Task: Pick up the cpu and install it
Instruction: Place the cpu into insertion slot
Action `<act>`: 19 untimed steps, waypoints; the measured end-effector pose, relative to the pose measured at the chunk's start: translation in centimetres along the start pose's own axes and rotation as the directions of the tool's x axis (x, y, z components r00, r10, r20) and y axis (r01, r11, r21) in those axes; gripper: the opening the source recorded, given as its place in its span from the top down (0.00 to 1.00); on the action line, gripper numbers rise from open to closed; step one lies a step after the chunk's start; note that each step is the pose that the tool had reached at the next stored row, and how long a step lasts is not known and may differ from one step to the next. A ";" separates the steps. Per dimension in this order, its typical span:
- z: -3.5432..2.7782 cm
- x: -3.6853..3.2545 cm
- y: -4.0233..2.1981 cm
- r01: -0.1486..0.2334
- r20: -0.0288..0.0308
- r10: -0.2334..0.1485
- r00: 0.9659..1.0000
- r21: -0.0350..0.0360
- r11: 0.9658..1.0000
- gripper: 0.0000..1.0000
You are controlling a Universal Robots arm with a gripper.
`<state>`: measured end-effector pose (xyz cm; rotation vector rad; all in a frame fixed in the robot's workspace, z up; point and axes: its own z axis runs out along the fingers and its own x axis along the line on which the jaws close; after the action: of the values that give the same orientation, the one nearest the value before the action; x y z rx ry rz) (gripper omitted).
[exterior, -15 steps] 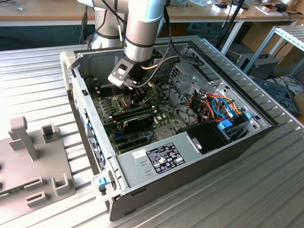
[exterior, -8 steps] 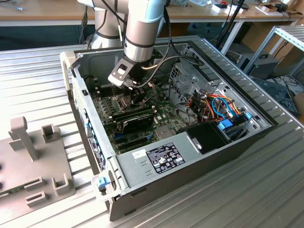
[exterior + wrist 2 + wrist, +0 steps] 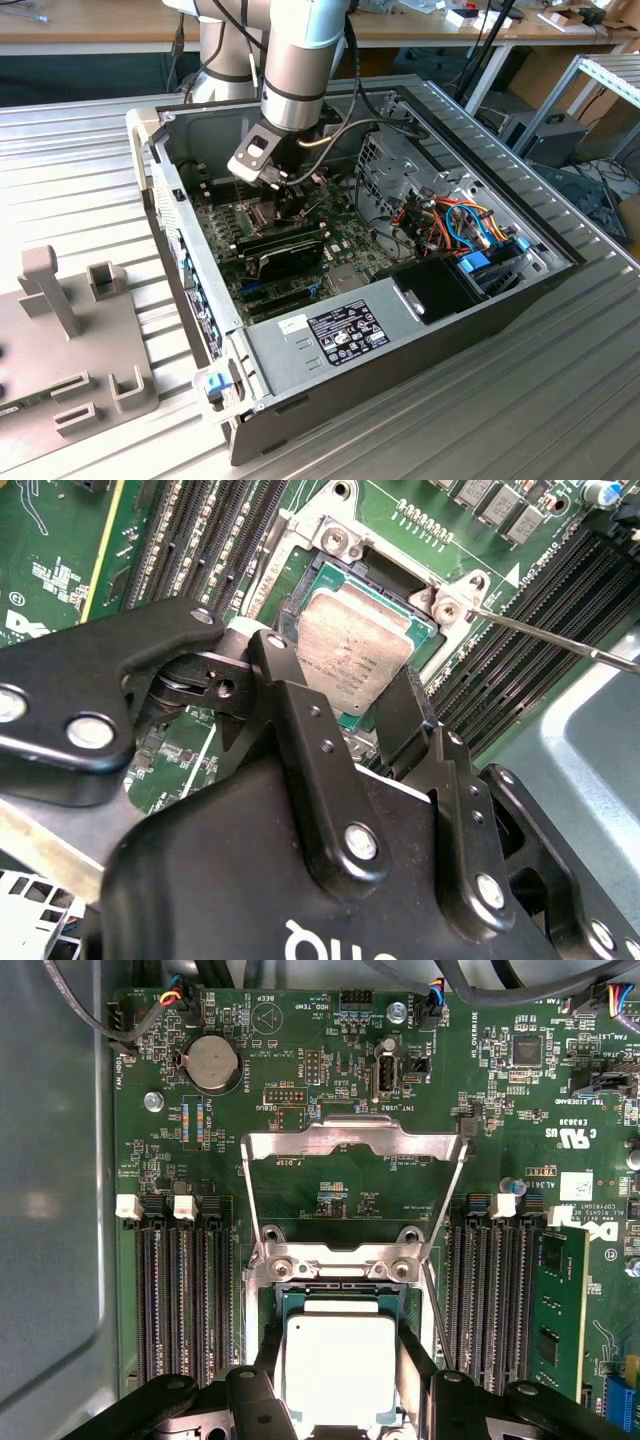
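Bright, even light falls across the ribbed metal worktop (image 3: 560,400) in the exterior view, while the inside of the computer case (image 3: 290,345) sits dimmer, with my arm (image 3: 300,60) shading the board (image 3: 222,228) beneath it. In both wrist views the cpu (image 3: 350,660) (image 3: 338,1365) shows a pale, washed sheen on its metal top, and my black jaws read dark, with small highlights on their screw heads (image 3: 361,842).

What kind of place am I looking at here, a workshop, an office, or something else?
Likely a robotics lab or test bench: a robot arm reaches into an open computer case on a ribbed metal table, its gripper clamped on the cpu, with cluttered workbenches behind.
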<state>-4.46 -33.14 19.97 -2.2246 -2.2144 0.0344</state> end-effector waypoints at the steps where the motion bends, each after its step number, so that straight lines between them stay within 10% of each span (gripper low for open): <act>1: 0.00 0.00 0.00 0.000 0.000 0.000 1.000 0.000 1.000 0.45; 19: -0.10 0.01 0.00 0.000 0.000 0.000 1.000 0.000 1.000 0.45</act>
<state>-4.46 -33.14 20.07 -2.2246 -2.2146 0.0345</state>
